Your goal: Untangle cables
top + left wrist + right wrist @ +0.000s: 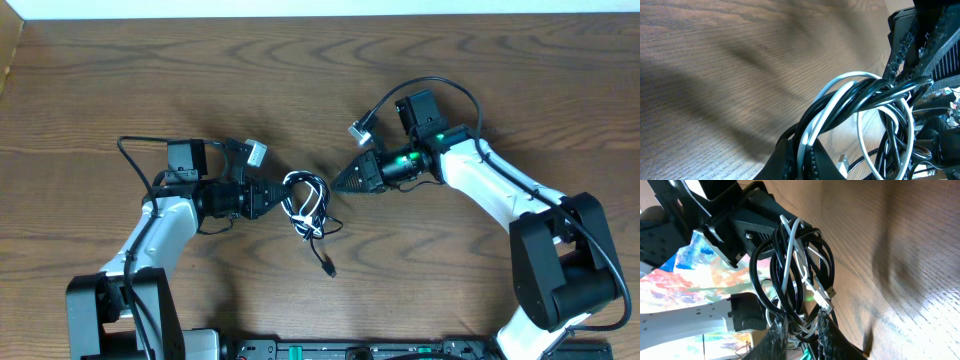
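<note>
Nearest: tangled thin black and white cords (305, 203), looped together.
Left claw (283, 197): clamped on cords.
Right claw (336, 183): cannot tell.

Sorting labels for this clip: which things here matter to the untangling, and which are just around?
Job: tangled cables, black and white; left gripper gripping them; right gripper at them.
Just around: table; arm wires; bottom rail.
</note>
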Available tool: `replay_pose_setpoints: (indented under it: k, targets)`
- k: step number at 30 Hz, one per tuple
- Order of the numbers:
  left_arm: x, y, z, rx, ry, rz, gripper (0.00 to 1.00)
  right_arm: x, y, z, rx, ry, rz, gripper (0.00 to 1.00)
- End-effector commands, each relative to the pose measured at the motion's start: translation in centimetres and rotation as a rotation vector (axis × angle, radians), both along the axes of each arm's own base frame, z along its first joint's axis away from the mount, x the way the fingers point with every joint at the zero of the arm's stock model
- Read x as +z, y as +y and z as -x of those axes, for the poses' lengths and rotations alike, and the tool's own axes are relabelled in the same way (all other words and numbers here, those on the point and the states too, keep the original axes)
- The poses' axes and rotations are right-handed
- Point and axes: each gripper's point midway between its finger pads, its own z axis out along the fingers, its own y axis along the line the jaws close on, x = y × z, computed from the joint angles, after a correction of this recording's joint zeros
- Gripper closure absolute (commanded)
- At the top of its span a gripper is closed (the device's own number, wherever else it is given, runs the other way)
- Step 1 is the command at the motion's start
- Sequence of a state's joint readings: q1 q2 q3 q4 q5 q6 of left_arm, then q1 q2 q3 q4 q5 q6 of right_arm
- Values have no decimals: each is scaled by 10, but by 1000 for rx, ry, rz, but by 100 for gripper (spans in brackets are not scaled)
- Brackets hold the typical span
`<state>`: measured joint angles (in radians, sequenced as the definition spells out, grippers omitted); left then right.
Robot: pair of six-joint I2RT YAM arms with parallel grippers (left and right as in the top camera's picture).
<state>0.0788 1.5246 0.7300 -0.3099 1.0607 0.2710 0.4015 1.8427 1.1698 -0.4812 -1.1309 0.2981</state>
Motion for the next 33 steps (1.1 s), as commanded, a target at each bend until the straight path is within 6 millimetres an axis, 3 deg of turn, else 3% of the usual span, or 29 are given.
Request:
replay_pose_setpoints:
  k: [1, 21, 27, 33]
  targets:
    - [5, -1, -1, -16, -18, 24, 93, 9, 6, 4, 40, -40, -40, 83]
    - [3, -1, 1, -11, 7, 24, 93, 8, 16, 15, 101, -101, -46, 81]
    - [3, -1, 2, -10, 10, 24, 93, 22, 18, 23, 166, -144, -151, 80]
    - [3, -1, 2, -11, 10, 24, 93, 22, 18, 23, 164, -146, -150, 82]
